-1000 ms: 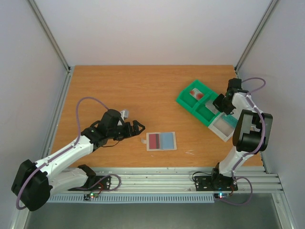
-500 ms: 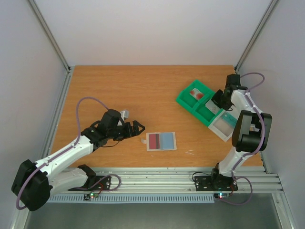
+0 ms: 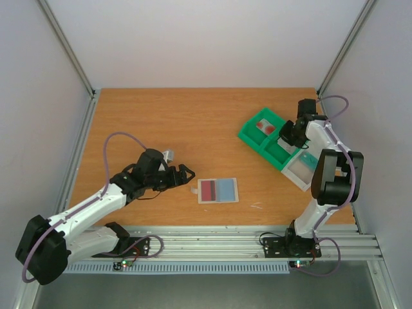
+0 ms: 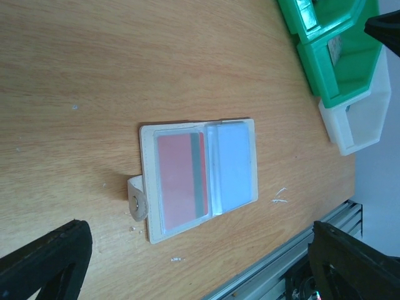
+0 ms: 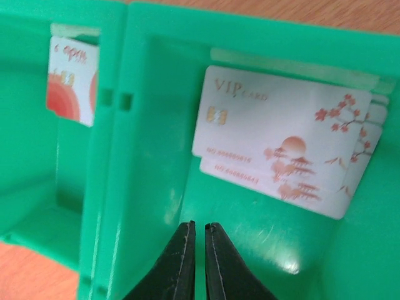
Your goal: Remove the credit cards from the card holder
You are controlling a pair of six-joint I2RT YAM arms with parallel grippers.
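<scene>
The card holder (image 3: 217, 190) lies open and flat near the table's front middle. It holds a pinkish-red card (image 4: 181, 181) in its left pocket and a blue-grey card (image 4: 234, 162) in its right pocket, and its tab (image 4: 136, 199) sticks out on the left. My left gripper (image 3: 185, 174) is open and empty just left of the holder, its fingertips (image 4: 47, 262) wide apart. My right gripper (image 5: 199, 226) is shut and empty. It hangs inside a compartment of the green tray (image 3: 256, 143), just in front of two white VIP cards (image 5: 281, 147).
The green tray's neighbouring compartment holds a white-and-red card (image 5: 72, 78). A white bin (image 3: 297, 172) with a teal card (image 3: 309, 158) adjoins the tray's near end. An aluminium rail (image 3: 212, 238) runs along the table's front edge.
My right gripper has moved from the white bin end of the tray to its middle compartment. The left arm and the card holder have stayed put.
</scene>
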